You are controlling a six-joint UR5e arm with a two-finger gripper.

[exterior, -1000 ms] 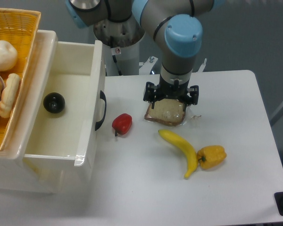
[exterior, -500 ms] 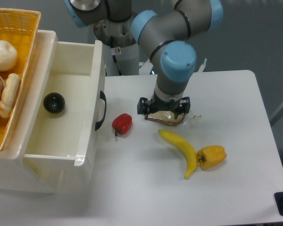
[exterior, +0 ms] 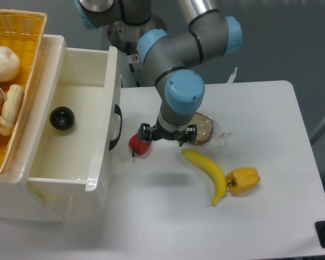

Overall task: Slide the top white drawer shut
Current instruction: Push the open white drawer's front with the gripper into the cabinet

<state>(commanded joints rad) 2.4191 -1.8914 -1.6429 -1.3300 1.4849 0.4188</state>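
The top white drawer stands pulled far out from its cabinet at the left side of the white table, its boxy cream-white interior open to the overhead camera. Its flat front faces right and carries a curved black handle. A black ball rests on the drawer's floor, toward its left side. Left of the drawer, on top of the cabinet, sits a yellow wicker basket holding pale round and long items. Just right of the drawer's handle lies a red pepper. The robot arm, grey with blue joint caps, reaches down from above, and its gripper hangs low right of the drawer front, just beside the red pepper; the fingers show below the arm's wrist, and they are spread wide open. Farther right of the drawer lie a slice of bread, a banana and a yellow pepper touching the banana.
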